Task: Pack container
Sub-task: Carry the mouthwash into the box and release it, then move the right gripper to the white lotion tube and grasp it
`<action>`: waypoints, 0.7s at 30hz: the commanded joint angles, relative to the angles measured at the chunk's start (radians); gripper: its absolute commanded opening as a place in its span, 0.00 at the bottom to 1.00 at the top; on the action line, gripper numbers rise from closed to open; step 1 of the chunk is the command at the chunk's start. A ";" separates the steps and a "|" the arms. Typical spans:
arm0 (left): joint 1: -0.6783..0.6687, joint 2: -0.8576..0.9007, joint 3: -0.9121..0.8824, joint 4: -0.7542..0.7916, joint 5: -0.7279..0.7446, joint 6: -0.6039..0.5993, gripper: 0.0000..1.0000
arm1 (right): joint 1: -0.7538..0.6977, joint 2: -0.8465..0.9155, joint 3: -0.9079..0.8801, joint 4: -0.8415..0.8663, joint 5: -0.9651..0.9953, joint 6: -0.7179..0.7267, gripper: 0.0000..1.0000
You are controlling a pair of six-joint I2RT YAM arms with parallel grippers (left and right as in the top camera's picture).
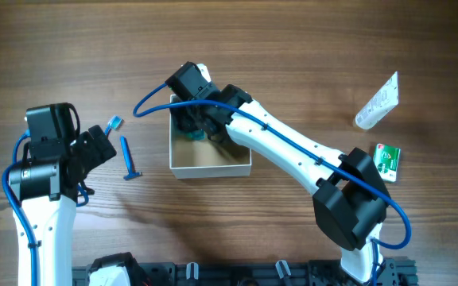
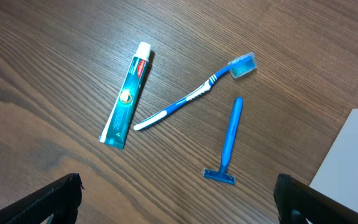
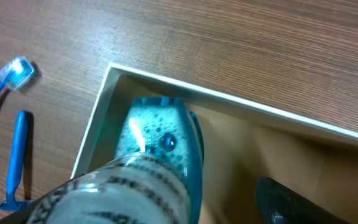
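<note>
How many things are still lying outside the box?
5. Toothpaste, toothbrush and razor lie left of the box; a white tube and a green packet lie far right. Others may be hidden.

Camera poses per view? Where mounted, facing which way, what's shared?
Overhead: fixed above table, facing down at a slant; left arm, right arm, container.
Left wrist: faces down at toothpaste, toothbrush, razor; left gripper fingertips at lower corners.
Right wrist: faces down into container corner, teal bottle close; own finger lower right.
Shared: razor and toothbrush head in all three.
</note>
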 commanded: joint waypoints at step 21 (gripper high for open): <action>0.006 0.006 0.020 0.022 -0.024 -0.009 1.00 | -0.896 -0.575 -0.022 -0.486 -0.043 -0.177 1.00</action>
